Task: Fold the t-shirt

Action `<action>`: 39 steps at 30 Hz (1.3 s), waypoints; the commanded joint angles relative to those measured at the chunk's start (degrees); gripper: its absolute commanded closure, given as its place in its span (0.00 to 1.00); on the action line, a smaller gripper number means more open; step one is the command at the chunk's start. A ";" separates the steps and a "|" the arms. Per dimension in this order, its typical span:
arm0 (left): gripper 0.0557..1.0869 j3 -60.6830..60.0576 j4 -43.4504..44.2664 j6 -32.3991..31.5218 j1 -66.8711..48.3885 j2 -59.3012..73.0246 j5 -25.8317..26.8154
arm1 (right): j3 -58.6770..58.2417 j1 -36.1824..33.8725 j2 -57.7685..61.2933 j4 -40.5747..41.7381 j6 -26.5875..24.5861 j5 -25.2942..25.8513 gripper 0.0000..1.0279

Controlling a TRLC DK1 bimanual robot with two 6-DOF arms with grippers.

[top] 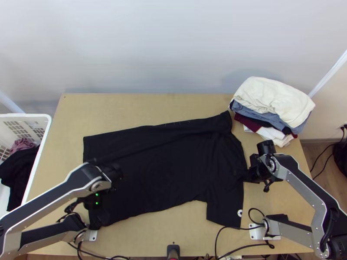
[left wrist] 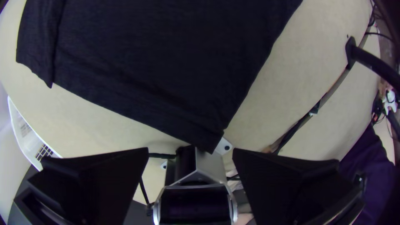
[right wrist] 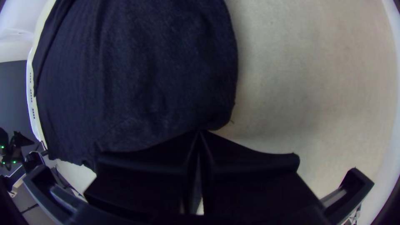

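Note:
The black t-shirt [top: 173, 173] lies spread sideways on the table, its far side folded over in a long strip and one sleeve [top: 225, 210] pointing to the near edge. My left gripper [top: 102, 214] is over the shirt's near left corner. In the left wrist view, that gripper [left wrist: 189, 154] stands open, the shirt's corner [left wrist: 208, 137] between and beyond its tips. At the shirt's right edge is my right gripper [top: 248, 174]. The right wrist view shows this gripper [right wrist: 200, 132] with fingertips together on the edge of the shirt [right wrist: 166, 83], shut on the cloth.
A stack of folded clothes [top: 273, 102] stands at the back right. Left of the table is a white basket [top: 45, 130] with dark and pink cloth. Cables [top: 234, 227] run along the near edge. Bare wood [top: 130, 112] lies behind the shirt.

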 commanded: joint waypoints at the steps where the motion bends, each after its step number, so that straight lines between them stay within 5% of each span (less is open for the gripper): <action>1: 0.05 -2.77 0.76 -2.30 -2.17 2.37 -0.46 | 1.51 -0.51 1.17 0.30 -0.20 -0.39 0.97; 18: 0.06 -3.64 5.06 -11.70 -9.91 14.41 2.00 | 3.35 -0.42 1.35 0.13 0.33 -0.39 0.97; 23: 0.28 -5.14 8.84 -14.34 -12.02 15.73 2.97 | 3.26 -0.78 1.17 -0.14 0.15 -0.39 0.97; 30: 0.28 -6.28 9.72 -14.78 -12.72 16.61 3.32 | 3.26 -0.78 1.08 -0.14 0.06 -0.48 0.97; 33: 0.41 -6.28 9.72 -14.78 -13.60 17.58 3.41 | 3.35 -0.78 1.08 -0.14 0.06 -0.39 0.97; 39: 0.41 -6.28 9.63 -14.87 -14.30 20.30 3.41 | 3.44 -1.48 0.91 -0.31 -0.29 -0.39 0.97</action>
